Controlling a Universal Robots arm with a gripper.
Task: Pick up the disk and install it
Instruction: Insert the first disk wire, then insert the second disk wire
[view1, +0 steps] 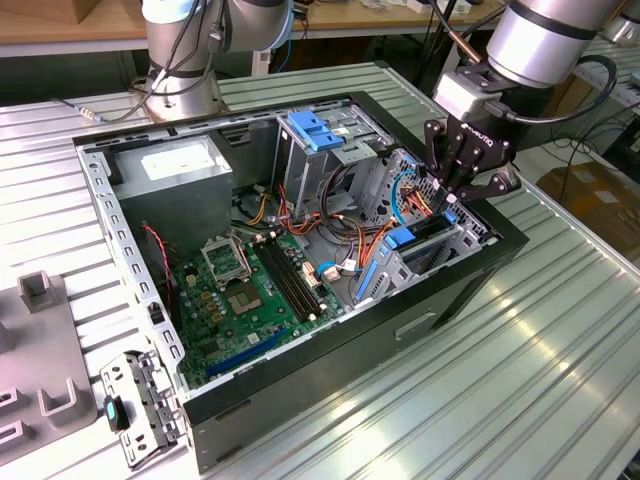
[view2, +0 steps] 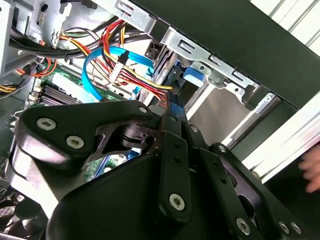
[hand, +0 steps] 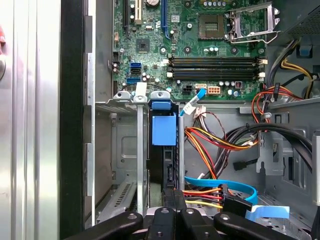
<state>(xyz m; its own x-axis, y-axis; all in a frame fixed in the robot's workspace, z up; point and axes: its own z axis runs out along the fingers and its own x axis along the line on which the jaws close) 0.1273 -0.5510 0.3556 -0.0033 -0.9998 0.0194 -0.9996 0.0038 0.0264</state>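
Observation:
The disk (hand: 163, 131) stands on edge in a slot of the metal drive cage (hand: 122, 150) inside the open computer case, its blue bracket facing the first wrist view. In the exterior view the disk (view1: 415, 235) sits in the cage at the case's right end. My gripper (view1: 449, 207) reaches down from above that cage. Its black fingers (hand: 170, 196) are drawn together on the disk's upper edge. In the second wrist view the gripper (view2: 172, 117) pinches the thin black-and-blue edge of the disk (view2: 186, 82).
Red, yellow and blue cables (hand: 215, 140) crowd the space beside the cage. The motherboard (view1: 235, 290), a grey power-supply box (view1: 185, 170) and a blue latch (view1: 318, 130) atop another cage lie further inside. A hand (view2: 312, 170) shows past the case's black wall (view1: 470, 280).

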